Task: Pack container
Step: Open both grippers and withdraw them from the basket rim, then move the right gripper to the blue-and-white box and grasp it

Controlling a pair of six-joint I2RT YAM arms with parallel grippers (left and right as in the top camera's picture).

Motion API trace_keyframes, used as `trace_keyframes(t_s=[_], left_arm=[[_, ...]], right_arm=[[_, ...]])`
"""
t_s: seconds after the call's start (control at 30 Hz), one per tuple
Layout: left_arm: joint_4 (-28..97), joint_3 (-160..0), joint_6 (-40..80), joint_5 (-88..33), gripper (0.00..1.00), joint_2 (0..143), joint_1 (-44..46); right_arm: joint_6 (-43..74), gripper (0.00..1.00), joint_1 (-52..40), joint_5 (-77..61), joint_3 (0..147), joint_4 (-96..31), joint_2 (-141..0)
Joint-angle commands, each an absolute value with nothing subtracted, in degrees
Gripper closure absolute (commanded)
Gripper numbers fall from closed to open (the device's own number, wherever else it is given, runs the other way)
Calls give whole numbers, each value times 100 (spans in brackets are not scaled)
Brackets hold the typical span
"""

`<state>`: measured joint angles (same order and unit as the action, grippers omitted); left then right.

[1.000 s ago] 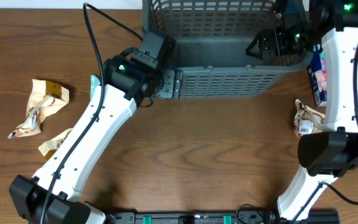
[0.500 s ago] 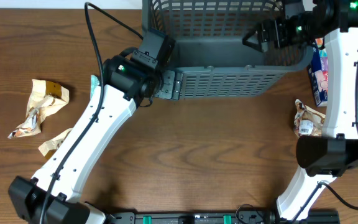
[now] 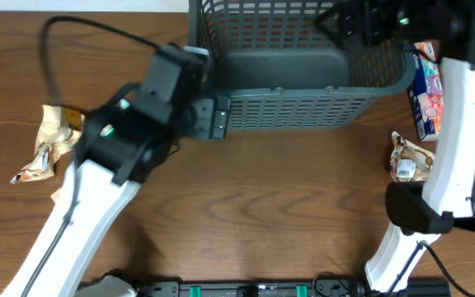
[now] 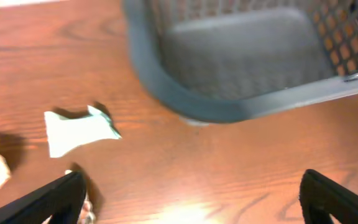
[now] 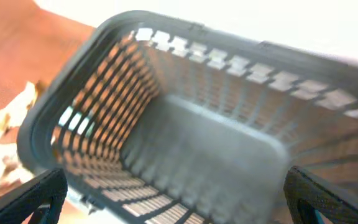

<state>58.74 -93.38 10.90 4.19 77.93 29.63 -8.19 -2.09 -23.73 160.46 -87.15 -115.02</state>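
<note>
The container, a dark grey lattice basket (image 3: 303, 109), stands at the back middle of the table, and its floor looks bare. My left gripper (image 3: 218, 120) is open and empty by the basket's front left corner. In the left wrist view the left gripper (image 4: 191, 193) hangs over bare wood, with the basket rim (image 4: 185, 102) ahead of it. My right gripper (image 3: 336, 21) is open and empty above the basket's back right part. In the right wrist view the right gripper (image 5: 174, 186) looks down into the basket (image 5: 42, 127).
Crumpled beige snack packets (image 3: 52, 140) lie at the left, also showing in the right wrist view (image 5: 8, 118). A pale packet (image 4: 79, 127) lies left of the basket. A blue and red packet (image 3: 427, 91) and a crumpled packet (image 3: 406, 157) lie at the right.
My left arm has swung to the left, with its gripper still near the basket's front left corner. My right gripper has moved further back over the basket.
</note>
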Motion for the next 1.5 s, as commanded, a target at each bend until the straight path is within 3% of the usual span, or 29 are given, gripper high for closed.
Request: trace_keyframes(t_s=[0.0, 0.27, 0.43, 0.63, 0.9, 1.47], left_arm=[[5916, -9312, 1009, 1114, 1, 7290, 2932], [5959, -9312, 1007, 2451, 1, 6619, 2930], [6108, -9312, 1009, 3395, 1, 6587, 2902], [6497, -9312, 1009, 3393, 1, 6683, 2792], [6831, -9312, 1009, 3391, 1, 6705, 2792], [7089, -9312, 1009, 3391, 1, 6707, 2792]], right_arm=[[-189, 1, 183, -1146, 16505, -8884, -11279], [-82, 1, 1197, 672, 16577, -9605, -10873], [-86, 1, 2018, 545, 16429, -9474, -10958], [-84, 1, 2644, 274, 15847, -9148, -11257], [-34, 1, 2707, 178, 15168, -8903, -11356], [-2287, 1, 2585, -93, 11858, -7166, -11358]])
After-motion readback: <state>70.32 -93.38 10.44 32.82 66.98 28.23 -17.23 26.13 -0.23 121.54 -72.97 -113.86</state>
